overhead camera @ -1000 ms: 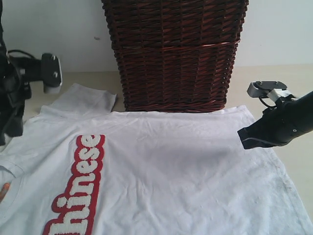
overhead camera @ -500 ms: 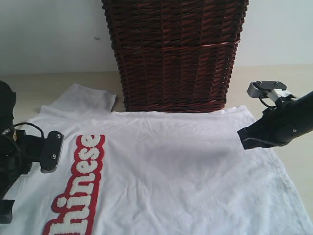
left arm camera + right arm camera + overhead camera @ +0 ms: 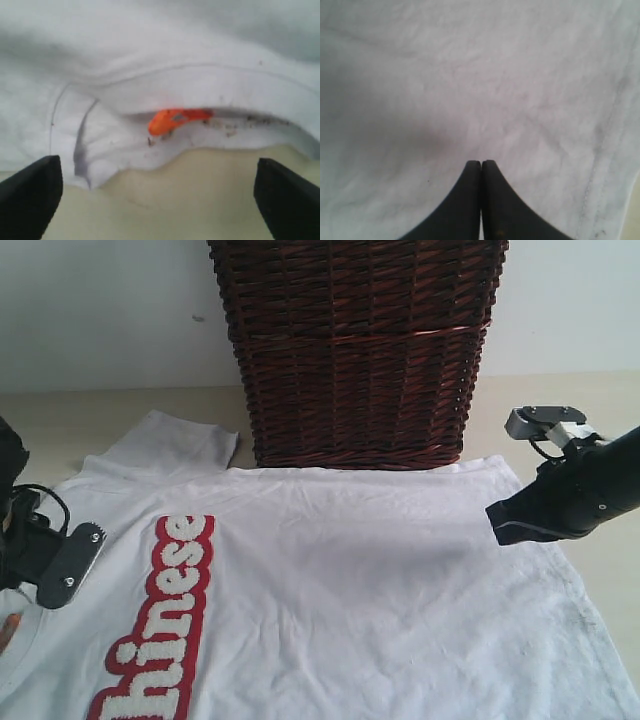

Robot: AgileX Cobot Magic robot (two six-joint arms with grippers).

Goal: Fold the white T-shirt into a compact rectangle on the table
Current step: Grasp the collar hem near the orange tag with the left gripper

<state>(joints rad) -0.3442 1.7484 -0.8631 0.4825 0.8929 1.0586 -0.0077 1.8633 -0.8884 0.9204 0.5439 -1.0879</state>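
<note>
The white T-shirt (image 3: pixel 360 580) lies spread flat on the table (image 3: pixel 60 420), its red patch with white letters (image 3: pixel 160 630) at the left. My left arm (image 3: pixel 35 555) hangs low at the left edge, over the neck. In the left wrist view the left gripper (image 3: pixel 160 200) is open wide above bare table (image 3: pixel 200 170), just short of the collar (image 3: pixel 200 85) with its orange tag (image 3: pixel 175 119). My right gripper (image 3: pixel 494 523) is shut and empty, hovering over the shirt's right part; its closed tips (image 3: pixel 481 162) point at plain white cloth (image 3: pixel 470 75).
A dark brown wicker basket (image 3: pixel 355 350) stands at the back middle, touching the shirt's far edge. A sleeve (image 3: pixel 175 445) lies to the basket's left. The shirt's bottom hem (image 3: pixel 605 150) runs close to the right gripper.
The left arm has dropped from the upper left down to the shirt's collar at the left edge, and its jaws have opened wide. The right arm has not moved.
</note>
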